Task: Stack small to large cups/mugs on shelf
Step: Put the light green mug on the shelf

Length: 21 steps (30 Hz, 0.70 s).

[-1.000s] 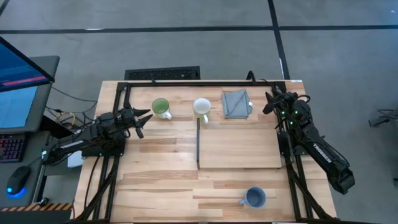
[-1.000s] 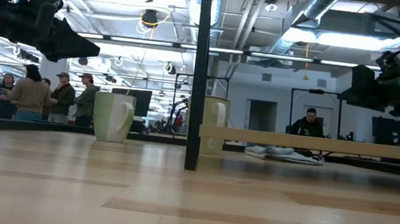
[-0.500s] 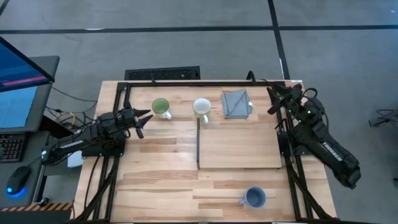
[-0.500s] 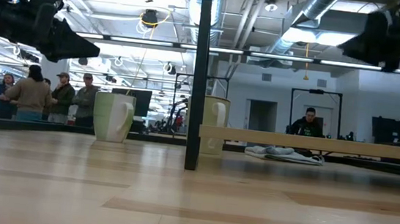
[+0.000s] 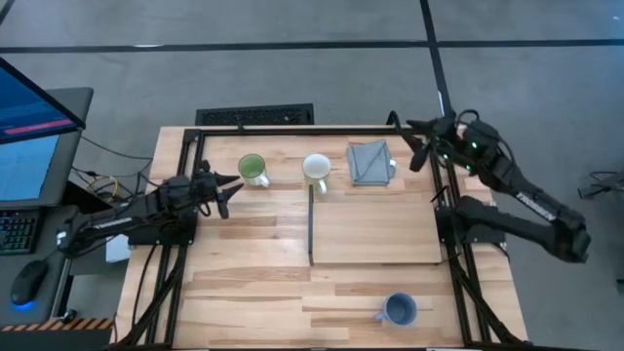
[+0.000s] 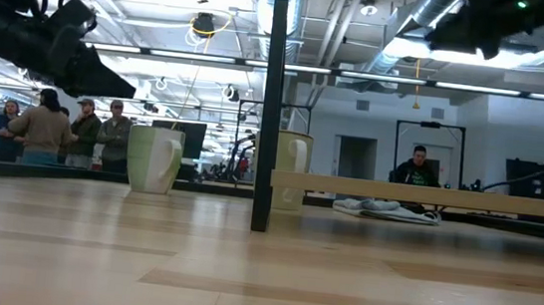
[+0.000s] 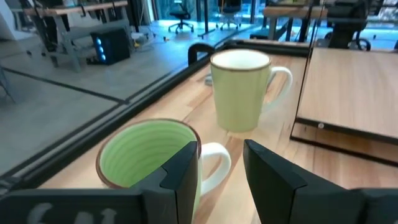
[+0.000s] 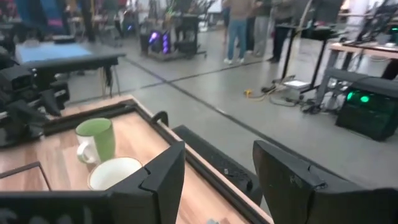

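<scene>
No readable text, labels, brand names, numbers or signs in any view. Pale markings on both arms in overhead view too small to read. Faint raised marks along lower edge of left wrist view too blurred to make out. Monitor at left edge shows only colour blocks.

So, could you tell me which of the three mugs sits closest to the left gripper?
The mug with the green inside, just ahead of the left gripper. The cream-white mug stands farther along, and the blue-grey mug sits at the table's opposite edge.
</scene>
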### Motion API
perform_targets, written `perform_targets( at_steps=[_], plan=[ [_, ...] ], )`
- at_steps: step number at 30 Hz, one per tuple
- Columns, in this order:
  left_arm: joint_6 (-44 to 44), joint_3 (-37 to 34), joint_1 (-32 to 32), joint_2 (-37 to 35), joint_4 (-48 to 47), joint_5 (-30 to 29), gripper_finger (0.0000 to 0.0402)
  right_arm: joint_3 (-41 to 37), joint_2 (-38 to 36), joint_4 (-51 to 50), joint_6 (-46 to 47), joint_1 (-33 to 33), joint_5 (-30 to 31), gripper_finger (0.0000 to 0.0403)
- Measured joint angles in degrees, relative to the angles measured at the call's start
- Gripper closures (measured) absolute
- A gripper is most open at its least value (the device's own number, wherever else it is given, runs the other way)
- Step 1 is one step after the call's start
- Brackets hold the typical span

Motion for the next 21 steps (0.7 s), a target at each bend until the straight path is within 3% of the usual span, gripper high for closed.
perform_targets(
  at_steps=[7,14,21],
  plan=[
    [-0.34,-0.02,0.0,1.09,0.01,-0.04,0.028,12.22,15.12,-2.28,-1.94,3.3,0.09,0.0191],
    [-0.15,-0.17,0.0,0.9,1.04,-0.07,0.028,27.52,31.0,-16.42,-4.79,6.26,0.11,0.0191],
    [0.49,-0.37,0.02,0.9,2.77,-0.68,0.028,40.16,43.81,-23.79,-4.99,8.74,0.06,0.0191]
  ],
)
